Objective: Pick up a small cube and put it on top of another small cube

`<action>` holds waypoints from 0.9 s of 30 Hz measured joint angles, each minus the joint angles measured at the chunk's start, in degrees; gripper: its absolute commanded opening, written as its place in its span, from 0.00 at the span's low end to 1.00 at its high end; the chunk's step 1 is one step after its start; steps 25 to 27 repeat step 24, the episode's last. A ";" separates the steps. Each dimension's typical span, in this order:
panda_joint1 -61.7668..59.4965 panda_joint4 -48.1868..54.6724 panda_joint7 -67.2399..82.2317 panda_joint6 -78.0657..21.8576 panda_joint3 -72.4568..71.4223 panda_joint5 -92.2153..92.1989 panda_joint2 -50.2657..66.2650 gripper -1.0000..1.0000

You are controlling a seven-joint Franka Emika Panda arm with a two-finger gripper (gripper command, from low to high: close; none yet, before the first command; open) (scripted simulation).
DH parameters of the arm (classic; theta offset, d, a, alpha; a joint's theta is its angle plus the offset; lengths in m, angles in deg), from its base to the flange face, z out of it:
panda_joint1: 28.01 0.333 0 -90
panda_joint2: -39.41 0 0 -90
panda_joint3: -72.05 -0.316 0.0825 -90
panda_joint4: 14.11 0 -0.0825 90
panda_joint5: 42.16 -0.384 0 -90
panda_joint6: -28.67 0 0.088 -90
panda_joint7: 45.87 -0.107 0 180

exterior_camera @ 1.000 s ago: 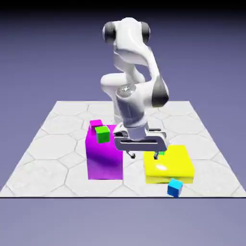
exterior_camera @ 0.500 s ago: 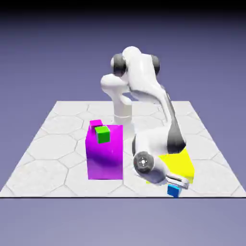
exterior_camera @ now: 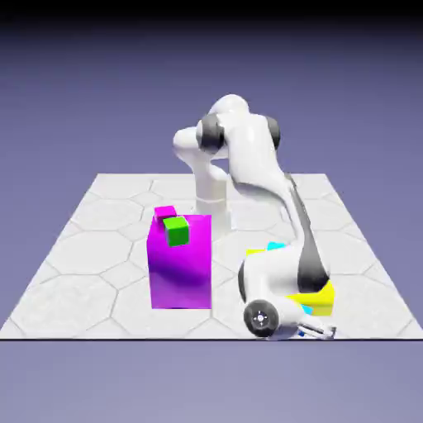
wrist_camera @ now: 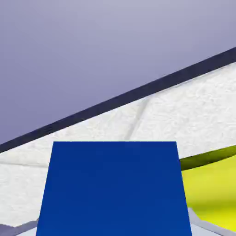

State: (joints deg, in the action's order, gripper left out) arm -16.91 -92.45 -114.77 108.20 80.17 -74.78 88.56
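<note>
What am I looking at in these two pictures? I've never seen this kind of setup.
It is a computer simulation of a white robot arm on a tiled table. One picture looks from across the table; the other comes from a camera on the arm's hand. On the table stand a magenta block with a green cube on it and a yellow block. The gripper, low at the table's near edge, is shut on the small blue cube, which fills the lower middle of the hand view.

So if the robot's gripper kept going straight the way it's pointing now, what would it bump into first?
The gripper is already shut on the small cube. Past that dark blue face lies the table, then its edge and backdrop. It would probably scrape the table first, though depth is unclear.
</note>
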 measured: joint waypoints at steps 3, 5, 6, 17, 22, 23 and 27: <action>-4.25 -1.82 4.16 -5.84 1.12 5.23 -6.23 0.00; -7.08 -3.03 6.93 -9.74 1.87 8.71 -10.38 0.00; -8.49 -3.64 8.32 -11.68 2.25 10.45 -12.46 0.00; -16.74 -13.66 17.09 -19.83 4.49 21.64 -27.70 0.00; -15.80 -22.95 17.20 -13.74 4.33 22.01 -31.00 1.00; -15.81 -22.95 17.23 -13.74 4.32 22.09 -31.00 1.00; -15.81 -22.95 17.23 -13.74 4.32 22.10 -31.00 1.00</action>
